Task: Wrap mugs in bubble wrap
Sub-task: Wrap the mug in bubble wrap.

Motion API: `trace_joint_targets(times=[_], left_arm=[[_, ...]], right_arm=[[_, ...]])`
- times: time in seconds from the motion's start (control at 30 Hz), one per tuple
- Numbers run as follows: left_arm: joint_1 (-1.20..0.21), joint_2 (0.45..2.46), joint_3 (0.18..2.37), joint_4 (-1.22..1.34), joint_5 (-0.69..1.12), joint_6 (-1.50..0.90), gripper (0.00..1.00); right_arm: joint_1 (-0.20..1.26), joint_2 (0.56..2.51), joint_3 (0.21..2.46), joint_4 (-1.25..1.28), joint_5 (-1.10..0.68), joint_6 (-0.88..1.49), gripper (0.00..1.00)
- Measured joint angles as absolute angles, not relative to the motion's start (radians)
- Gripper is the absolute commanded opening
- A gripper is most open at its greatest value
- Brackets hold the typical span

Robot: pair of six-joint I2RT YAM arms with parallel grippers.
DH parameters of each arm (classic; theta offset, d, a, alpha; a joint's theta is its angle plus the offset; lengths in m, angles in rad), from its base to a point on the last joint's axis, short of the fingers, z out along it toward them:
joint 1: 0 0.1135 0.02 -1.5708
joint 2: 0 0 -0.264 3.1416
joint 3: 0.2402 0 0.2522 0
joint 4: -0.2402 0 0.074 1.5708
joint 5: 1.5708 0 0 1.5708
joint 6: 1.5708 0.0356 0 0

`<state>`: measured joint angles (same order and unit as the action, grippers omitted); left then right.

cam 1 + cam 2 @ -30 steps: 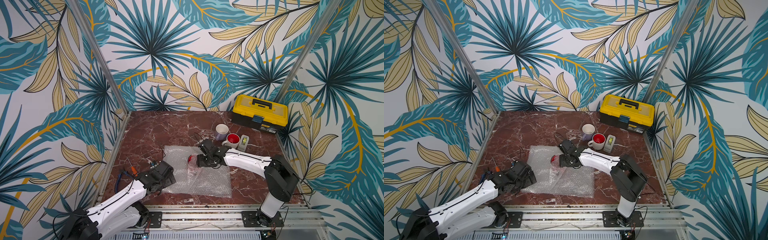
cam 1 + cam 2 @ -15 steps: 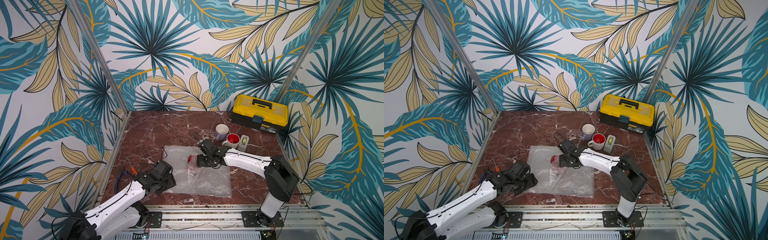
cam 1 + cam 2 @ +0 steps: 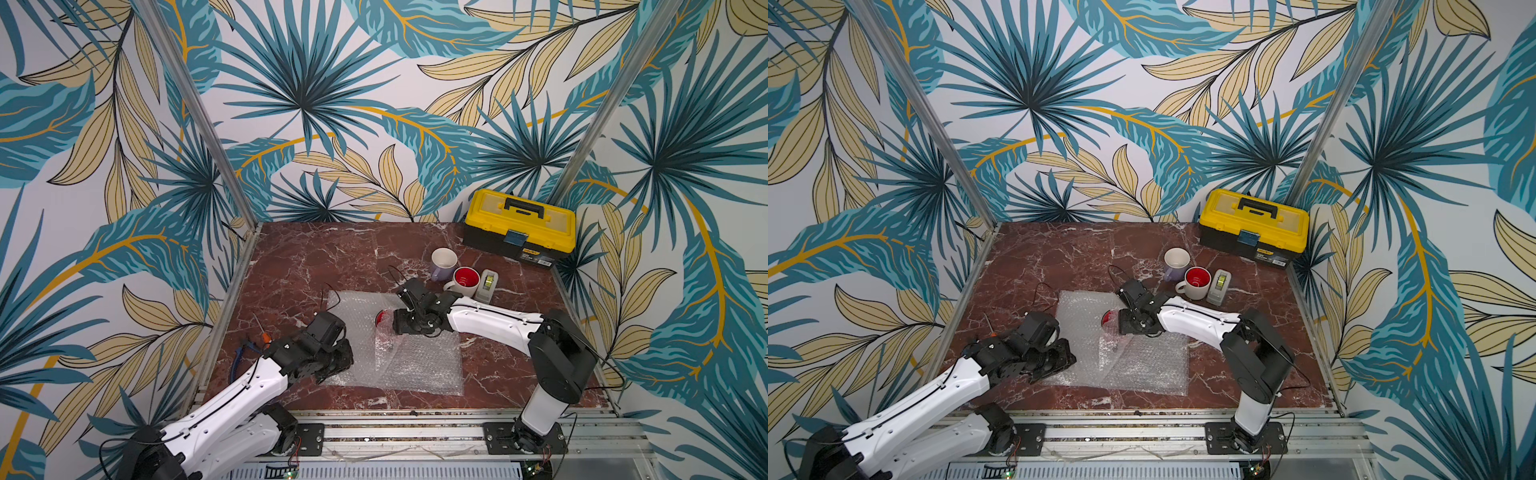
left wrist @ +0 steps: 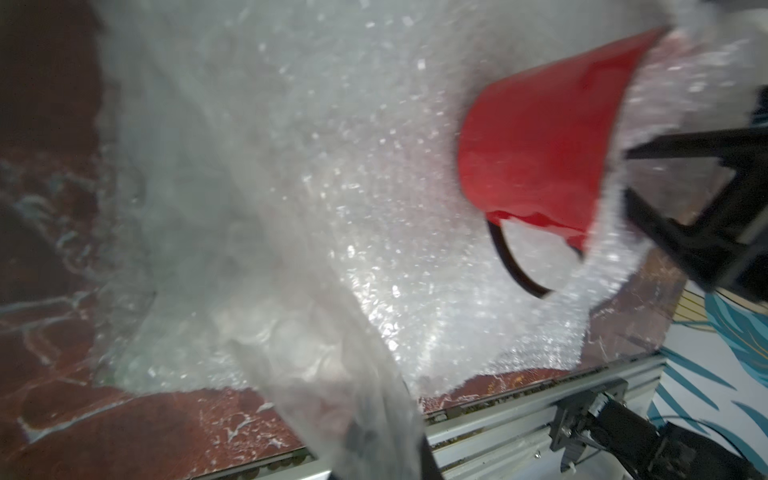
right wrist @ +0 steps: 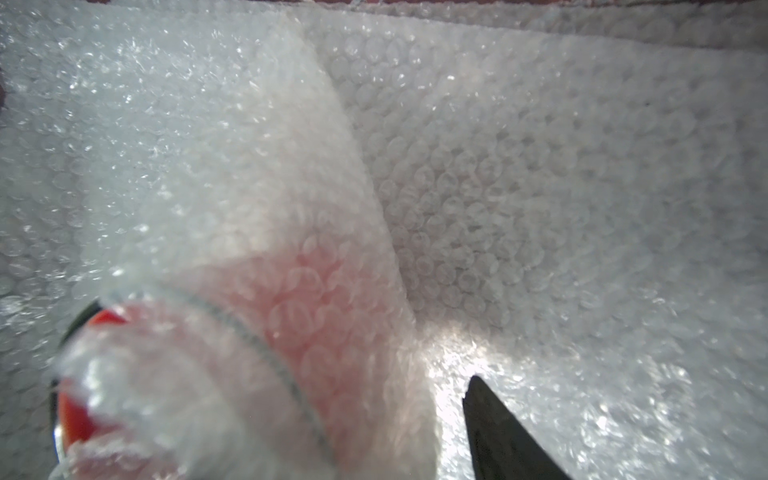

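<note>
1. Bubble wrap [image 3: 415,365], a single clear and roughly square sheet, lies spread in the middle of a red marble worktop [image 3: 332,257]. It is seen in both top views.
2. Red mug [image 3: 380,321] lies on its side on the far half of the sheet. A flap of the wrap is folded over one end. The other end and the handle are bare in the left wrist view [image 4: 540,145].
3. Left pincer [image 3: 343,361] sits at the sheet's near left edge, closed on the bubble wrap. In the left wrist view that edge curves up off the worktop toward the camera.
4. Right pincer [image 3: 394,326] reaches in from the right to the covered end of the red mug. In the right wrist view one dark finger [image 5: 498,432] shows just beside the wrapped mug. It cannot be told whether the jaws press on the mug or only straddle it.
5. Lavender mug [image 3: 442,262], white inside, stands upright off the sheet, toward the far right.
6. White mug [image 3: 465,282], red inside, stands just beside the lavender mug, with a small grey spirit level [image 3: 487,286] next to it.
7. Yellow and black toolbox [image 3: 519,226] sits closed in the far right corner.
</note>
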<state>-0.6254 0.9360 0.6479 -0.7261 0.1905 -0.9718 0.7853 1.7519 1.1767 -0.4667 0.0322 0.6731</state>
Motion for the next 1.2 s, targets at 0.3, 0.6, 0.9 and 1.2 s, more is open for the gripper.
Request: trace_joint_targets(times=[0.3, 0.6, 0.9, 1.2], left_arm=[[-0.669, 1.054, 0.729, -0.591, 0.295, -0.903, 0.06], [-0.673, 1.261, 0.895, -0.456, 0.323, -0.874, 0.06], [-0.669, 1.447, 0.961, -0.432, 0.220, -0.892, 0.03], [-0.656, 1.528, 1.001, -0.408, 0.189, -0.917, 0.03]], right_arm=[[0.785, 1.757, 1.177, -0.457, 0.022, 0.674, 0.66], [0.784, 1.762, 1.172, -0.437, -0.001, 0.677, 0.66], [0.779, 1.742, 1.129, -0.382, -0.021, 0.676, 0.66], [0.779, 1.687, 1.078, -0.340, -0.027, 0.672, 0.66]])
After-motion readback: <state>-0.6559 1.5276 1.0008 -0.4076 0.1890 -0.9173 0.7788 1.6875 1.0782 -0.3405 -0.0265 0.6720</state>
